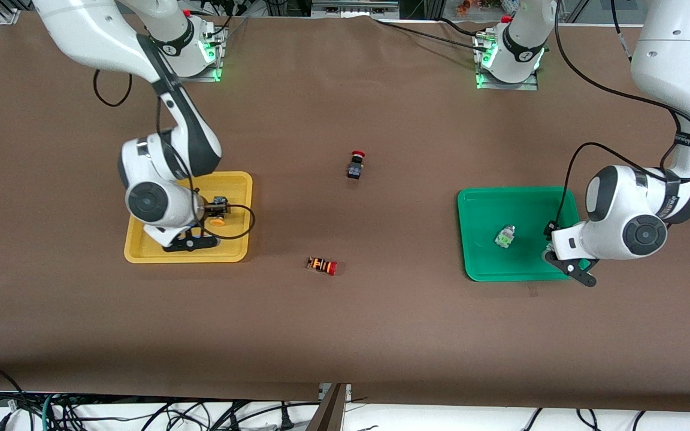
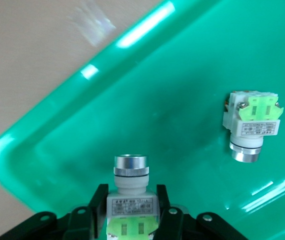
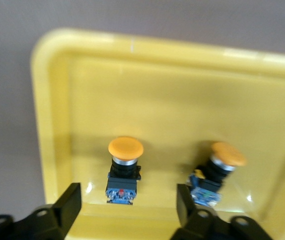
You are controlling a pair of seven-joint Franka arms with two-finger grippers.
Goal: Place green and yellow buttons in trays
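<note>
The green tray lies toward the left arm's end of the table. One grey-white green button lies on its side in it, also in the left wrist view. My left gripper is low over the tray's corner, shut on a second green button. The yellow tray lies toward the right arm's end. Two yellow buttons lie in it; one shows in the front view. My right gripper hangs open over the tray, empty.
A black-bodied switch with a red cap lies mid-table. An orange-and-black striped switch with a red cap lies nearer the front camera, between the trays. Brown cloth covers the table.
</note>
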